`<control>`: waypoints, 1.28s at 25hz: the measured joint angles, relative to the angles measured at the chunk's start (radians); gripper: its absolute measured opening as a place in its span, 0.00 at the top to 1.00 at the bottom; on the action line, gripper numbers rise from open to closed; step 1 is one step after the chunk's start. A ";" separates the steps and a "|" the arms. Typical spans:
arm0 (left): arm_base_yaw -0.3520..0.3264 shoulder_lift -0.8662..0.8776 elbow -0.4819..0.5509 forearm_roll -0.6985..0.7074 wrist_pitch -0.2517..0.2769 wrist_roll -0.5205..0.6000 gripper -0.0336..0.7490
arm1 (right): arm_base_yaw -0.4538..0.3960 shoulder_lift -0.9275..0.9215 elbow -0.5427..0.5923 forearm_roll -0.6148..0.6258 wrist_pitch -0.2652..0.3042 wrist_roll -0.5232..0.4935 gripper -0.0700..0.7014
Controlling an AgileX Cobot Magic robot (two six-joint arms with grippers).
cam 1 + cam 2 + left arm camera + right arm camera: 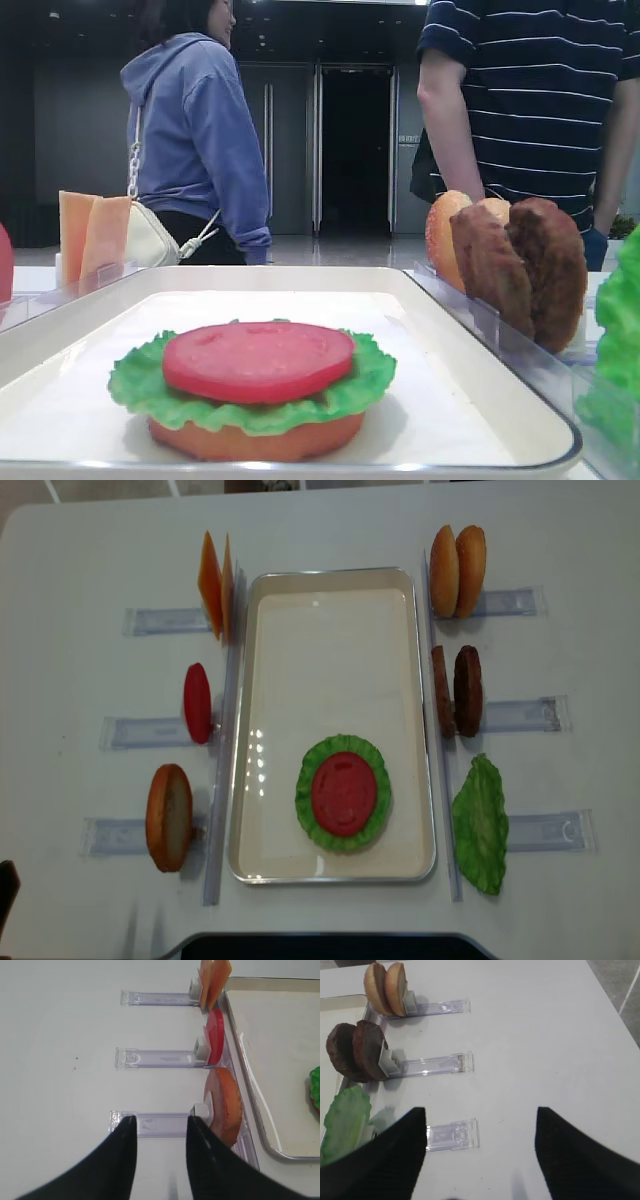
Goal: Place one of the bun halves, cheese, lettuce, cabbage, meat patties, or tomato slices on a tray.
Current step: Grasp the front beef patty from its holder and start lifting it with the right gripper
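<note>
Two meat patties (355, 1051) stand on edge in a clear rack (432, 1065), ahead and to the left of the right gripper (480, 1152), whose jaws are spread wide and hold nothing. Bare table lies between them. A lettuce leaf (345, 1122) sits just beside its left finger. The left gripper (159, 1157), jaws parted and empty, hovers by a bun half (225, 1105) at the white tray (330, 610) rim. On the tray, a tomato slice (344, 793) tops lettuce.
</note>
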 joint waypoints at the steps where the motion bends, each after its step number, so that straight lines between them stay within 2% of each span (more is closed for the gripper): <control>1: 0.000 0.000 0.000 0.000 0.000 0.000 0.62 | 0.000 0.000 0.000 0.000 0.000 0.000 0.30; 26: 0.000 0.000 0.000 0.000 0.000 0.000 0.62 | 0.000 0.000 0.000 0.008 0.000 0.000 0.31; 32: 0.000 0.000 0.000 0.000 0.000 0.000 0.62 | 0.000 0.118 0.000 0.012 0.000 0.000 0.33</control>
